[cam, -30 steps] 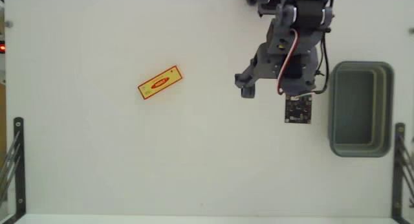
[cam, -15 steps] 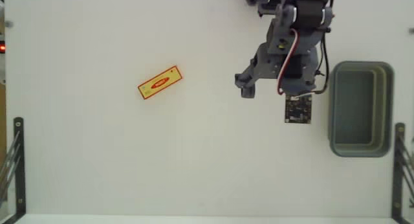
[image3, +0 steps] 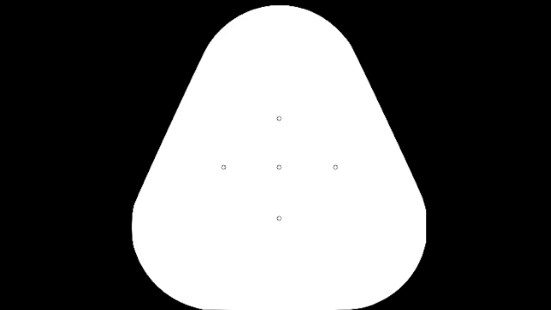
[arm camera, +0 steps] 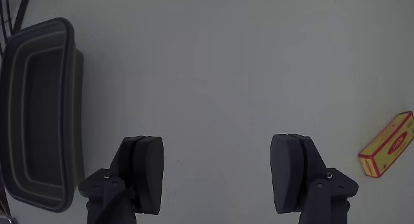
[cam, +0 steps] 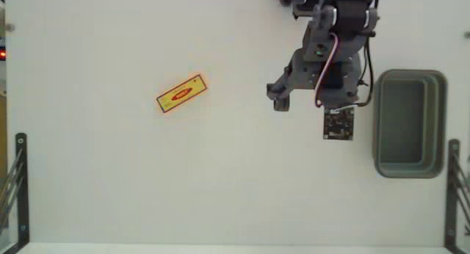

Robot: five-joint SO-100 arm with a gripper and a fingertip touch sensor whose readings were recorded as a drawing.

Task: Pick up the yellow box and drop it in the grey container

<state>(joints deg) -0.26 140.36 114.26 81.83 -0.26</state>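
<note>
A plain white table [cam: 220,180]. The fingers [arm camera: 217,175] gape wide, holding nothing; swing toward the yellow box [arm camera: 388,145] off to their right, squaring across its narrow width, away from the grey container [arm camera: 39,114].

- In the fixed view the yellow box [cam: 181,93] lies on the table [cam: 147,180], at nine o'clock from the arm [cam: 323,70].
- The grey container [cam: 408,123] sits at three o'clock from the arm, close by.
</note>
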